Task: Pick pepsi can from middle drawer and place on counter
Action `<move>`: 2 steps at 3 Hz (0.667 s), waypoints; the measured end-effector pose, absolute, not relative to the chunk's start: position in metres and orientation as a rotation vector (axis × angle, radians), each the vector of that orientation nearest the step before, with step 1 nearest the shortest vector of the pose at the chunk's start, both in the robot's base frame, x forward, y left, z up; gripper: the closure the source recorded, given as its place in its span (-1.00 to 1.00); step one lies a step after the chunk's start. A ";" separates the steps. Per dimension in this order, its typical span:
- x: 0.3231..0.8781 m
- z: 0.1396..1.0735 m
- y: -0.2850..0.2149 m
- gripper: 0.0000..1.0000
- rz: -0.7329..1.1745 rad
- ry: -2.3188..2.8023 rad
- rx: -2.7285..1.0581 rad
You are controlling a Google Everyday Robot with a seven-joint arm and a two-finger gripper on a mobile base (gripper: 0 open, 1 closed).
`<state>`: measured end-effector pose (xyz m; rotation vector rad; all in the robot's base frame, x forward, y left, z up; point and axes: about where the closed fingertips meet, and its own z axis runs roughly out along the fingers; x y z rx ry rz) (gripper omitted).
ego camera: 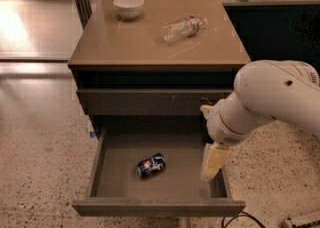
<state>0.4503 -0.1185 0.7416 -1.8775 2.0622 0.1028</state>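
Observation:
The pepsi can (151, 165) lies on its side on the grey floor of the open middle drawer (120, 182), near its middle. The gripper (211, 163) hangs from the white arm (270, 99) over the drawer's right edge, to the right of the can and apart from it. The counter (125, 42) is the tan top slab of the cabinet above.
A white bowl (128, 6) sits at the counter's back left. A clear plastic bottle (183, 28) lies on its side at the back right. A closed drawer front (150, 101) is above the open drawer. Speckled floor (40, 172) surrounds the cabinet.

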 end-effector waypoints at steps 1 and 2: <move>0.468 0.706 -0.103 -1.00 0.171 1.960 -1.957; 0.475 0.669 -0.093 -1.00 0.246 1.894 -2.006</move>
